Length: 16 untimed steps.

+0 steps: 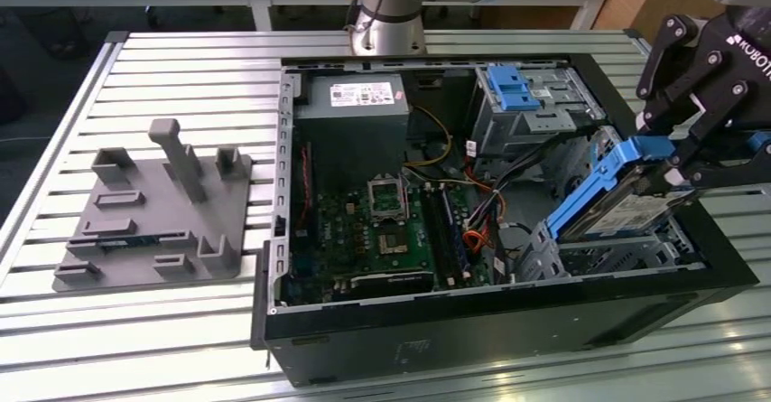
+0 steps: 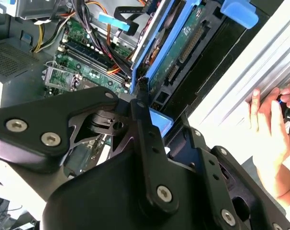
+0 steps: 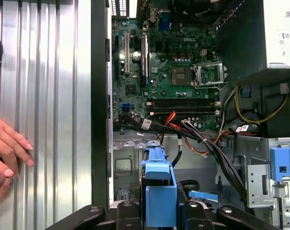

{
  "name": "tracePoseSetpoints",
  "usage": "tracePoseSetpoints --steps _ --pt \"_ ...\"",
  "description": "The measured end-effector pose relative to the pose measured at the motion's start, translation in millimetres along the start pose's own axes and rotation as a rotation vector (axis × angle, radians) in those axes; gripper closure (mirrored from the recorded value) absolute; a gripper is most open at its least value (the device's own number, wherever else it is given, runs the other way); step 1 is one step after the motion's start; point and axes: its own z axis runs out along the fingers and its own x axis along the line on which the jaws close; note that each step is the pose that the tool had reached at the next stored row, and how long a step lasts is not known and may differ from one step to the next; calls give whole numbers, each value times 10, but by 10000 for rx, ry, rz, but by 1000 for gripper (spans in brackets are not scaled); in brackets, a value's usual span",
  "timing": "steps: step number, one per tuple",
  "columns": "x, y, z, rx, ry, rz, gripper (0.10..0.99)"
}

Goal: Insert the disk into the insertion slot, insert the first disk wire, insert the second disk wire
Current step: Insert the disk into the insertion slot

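My gripper point(image 1: 677, 169) is shut on the disk point(image 1: 617, 201), a silver drive in a blue carrier frame. It holds the disk tilted, one end raised, over the case's corner at the exterior view's right. The insertion slot point(image 1: 629, 254), a low grey metal cage, lies just beneath the disk's lower end. In the first wrist view the blue carrier's end point(image 3: 159, 190) sits between my fingers point(image 3: 127, 213). In the second wrist view the disk's green circuit side point(image 2: 183, 48) faces the camera. Black and orange cables point(image 3: 198, 139) run beside the cage; which are the disk wires I cannot tell.
The open black computer case point(image 1: 482, 316) lies on a slatted metal table point(image 1: 181, 68). A taller cage with a blue latch point(image 1: 515, 88) stands at the back. A grey fixture block point(image 1: 157, 212) sits at the exterior view's left. A person's hand point(image 3: 8, 149) rests on the table beside the case.
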Motion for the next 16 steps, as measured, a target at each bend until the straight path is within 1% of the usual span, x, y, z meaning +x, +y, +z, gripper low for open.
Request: tracePoseSetpoints --steps 6,14,16 --pt "9 -32 107 3 -2 37 722" --pt "21 -48 251 7 -3 42 722" --pt "23 -51 282 19 8 41 722"
